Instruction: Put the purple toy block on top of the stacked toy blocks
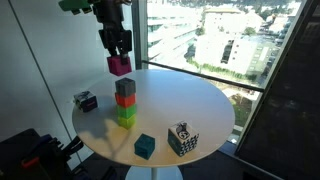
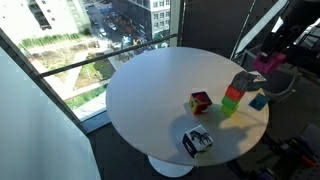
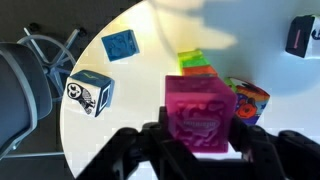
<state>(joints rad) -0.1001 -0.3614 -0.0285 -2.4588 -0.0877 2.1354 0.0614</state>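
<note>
My gripper (image 1: 117,52) is shut on the purple toy block (image 1: 119,66), holding it in the air just above and slightly behind the stacked toy blocks (image 1: 125,101). The stack is grey on top, orange-red in the middle, lime green below, standing on the round white table (image 1: 190,105). In an exterior view the purple block (image 2: 256,78) hangs above the stack (image 2: 235,95). In the wrist view the purple block (image 3: 200,114) sits between my fingers (image 3: 203,140) and hides most of the stack (image 3: 194,62).
A teal cube (image 1: 145,146) and a black-and-white patterned cube (image 1: 181,139) lie near the table's front edge. Another patterned cube (image 1: 85,100) lies at the left edge. A multicoloured cube (image 2: 200,102) sits beside the stack. Windows and a railing surround the table.
</note>
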